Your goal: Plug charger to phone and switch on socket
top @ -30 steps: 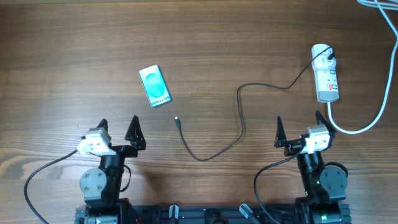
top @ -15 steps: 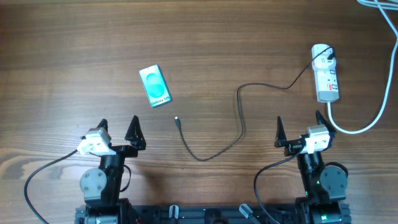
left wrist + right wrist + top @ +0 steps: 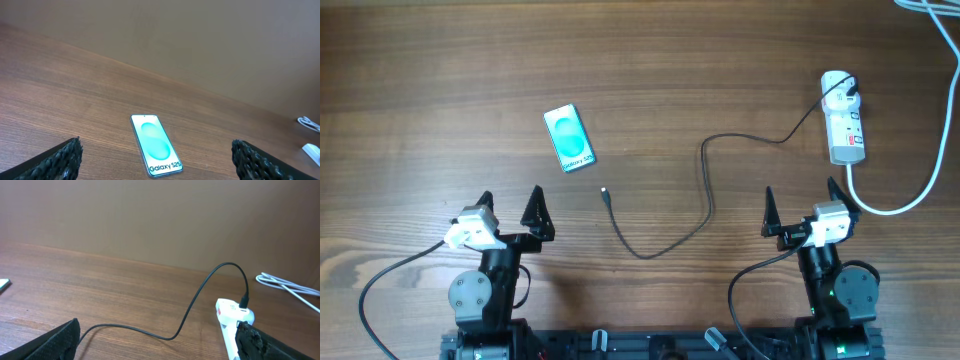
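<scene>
Charger tip loose | socket half hidden, right wrist view | left hand, right hand wide, empty

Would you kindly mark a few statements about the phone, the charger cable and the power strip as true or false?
1. The thin black charger cable is plugged into the white power strip. True.
2. Its connector tip sits in the turquoise-screened smartphone. False: the tip lies on the wooden table, apart from it.
3. The left gripper is shut on the smartphone. False: it is open and empty.
4. The right gripper is open and empty. True.
</scene>
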